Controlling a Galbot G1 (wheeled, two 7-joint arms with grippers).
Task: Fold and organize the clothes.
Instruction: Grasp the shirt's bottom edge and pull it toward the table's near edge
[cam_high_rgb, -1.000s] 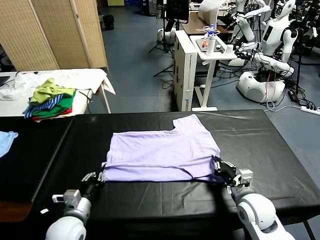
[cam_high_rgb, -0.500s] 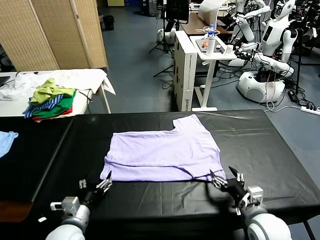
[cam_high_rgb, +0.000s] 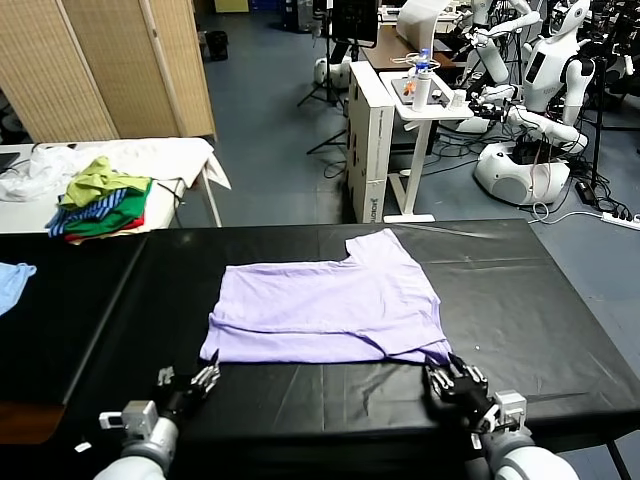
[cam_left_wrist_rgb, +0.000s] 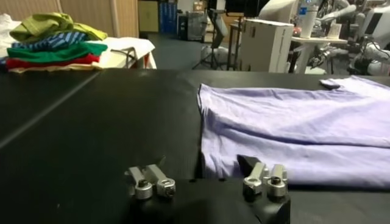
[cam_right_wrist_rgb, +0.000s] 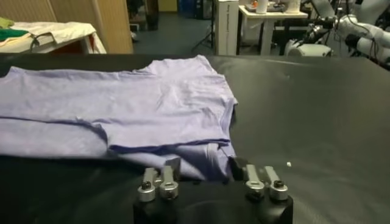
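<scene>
On the side table at far left sits a heap of garments (cam_high_rgb: 100, 197), with a light blue cloth (cam_high_rgb: 12, 280) at the edge of the black surface (cam_high_rgb: 520, 290). The left gripper (cam_high_rgb: 205, 378) sits just off the near-left corner of the lavender T-shirt (cam_high_rgb: 325, 310), jaws apart in its wrist view, holding nothing. The shirt lies mid-surface, its lower half folded up; sleeves and further folds look left to do. The right gripper (cam_high_rgb: 452, 385) is closing on the near-right corner. No containers are on the black surface.
</scene>
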